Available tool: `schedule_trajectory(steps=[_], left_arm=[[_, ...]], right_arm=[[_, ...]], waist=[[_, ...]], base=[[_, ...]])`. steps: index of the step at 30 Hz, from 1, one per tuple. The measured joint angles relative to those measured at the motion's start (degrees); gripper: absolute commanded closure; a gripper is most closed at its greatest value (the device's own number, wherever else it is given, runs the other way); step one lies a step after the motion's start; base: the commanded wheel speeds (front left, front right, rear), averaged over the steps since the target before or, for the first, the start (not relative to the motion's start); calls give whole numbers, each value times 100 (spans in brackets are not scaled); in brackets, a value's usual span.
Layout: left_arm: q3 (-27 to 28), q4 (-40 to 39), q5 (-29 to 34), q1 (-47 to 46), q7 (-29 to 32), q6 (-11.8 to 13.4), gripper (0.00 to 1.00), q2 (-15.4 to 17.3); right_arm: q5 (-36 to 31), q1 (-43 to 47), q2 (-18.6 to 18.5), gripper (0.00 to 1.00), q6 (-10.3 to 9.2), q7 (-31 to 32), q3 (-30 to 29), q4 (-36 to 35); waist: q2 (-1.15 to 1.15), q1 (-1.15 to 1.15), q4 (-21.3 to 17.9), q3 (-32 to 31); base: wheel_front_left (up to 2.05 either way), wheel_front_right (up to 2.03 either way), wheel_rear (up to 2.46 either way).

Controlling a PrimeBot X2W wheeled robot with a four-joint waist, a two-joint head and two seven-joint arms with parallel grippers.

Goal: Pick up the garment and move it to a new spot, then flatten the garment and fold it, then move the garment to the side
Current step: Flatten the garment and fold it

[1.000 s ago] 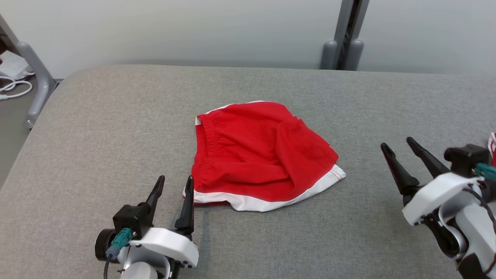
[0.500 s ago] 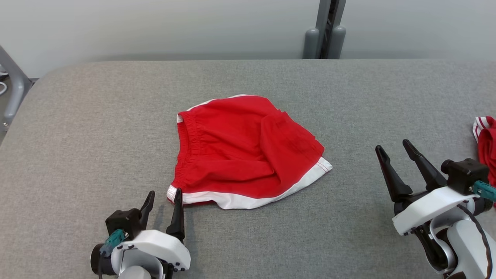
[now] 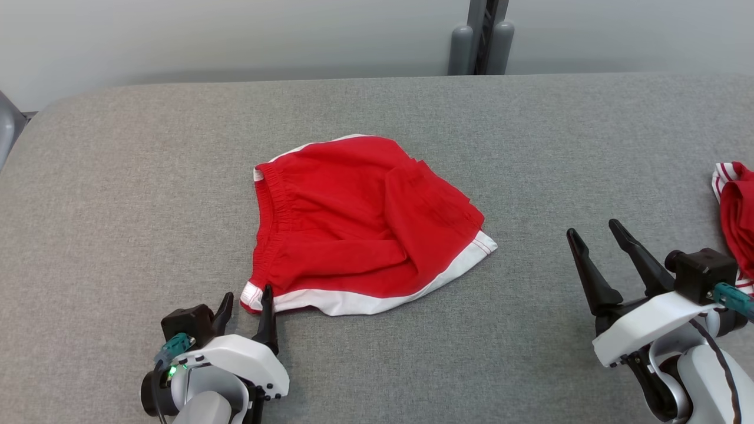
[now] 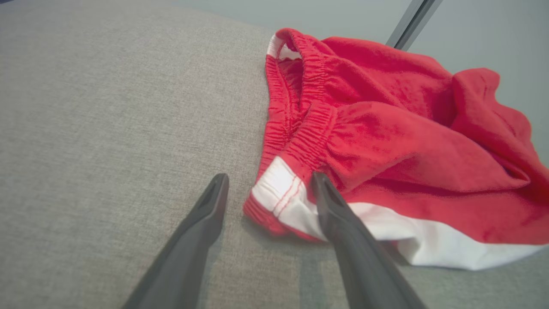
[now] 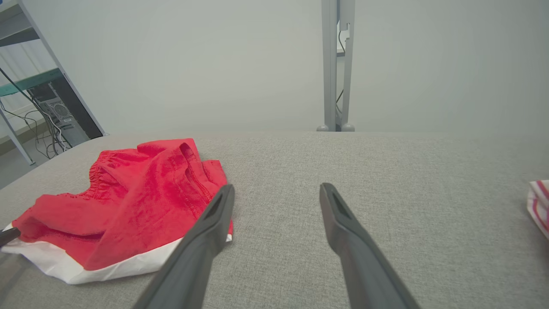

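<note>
You had red shorts (image 3: 353,218) with a white hem lying crumpled mid-table on the grey fabric surface (image 3: 118,176). Grey post (image 3: 461,53) stood at the far wall. Shelf rack (image 5: 25,81) with cables was far left.

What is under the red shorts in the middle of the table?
The shorts lie on the grey table, with one leg folded over the rest. Whether anything sits beneath them cannot be seen, because the cloth covers it.
</note>
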Motion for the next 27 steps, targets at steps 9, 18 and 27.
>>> schedule_trajectory(steps=[9, 18, 27], left_arm=[[-153, -141, -111, -115, -121, -76, 100, -1], [-286, -816, -71, -45, -183, -68, 100, 0], [-564, -1179, -115, 105, -192, 10, 100, 1]], right_arm=[[-86, 108, 98, 0, 0, 140, -66, 42], [286, 81, 547, 0, 0, 323, -93, 612], [372, -233, 538, 0, 0, 402, 619, 1101]], waist=[[0, 0, 171, -2], [0, 0, 516, -40], [0, 0, 777, 0]], base=[[0, 0, 0], [0, 0, 0], [0, 0, 0]])
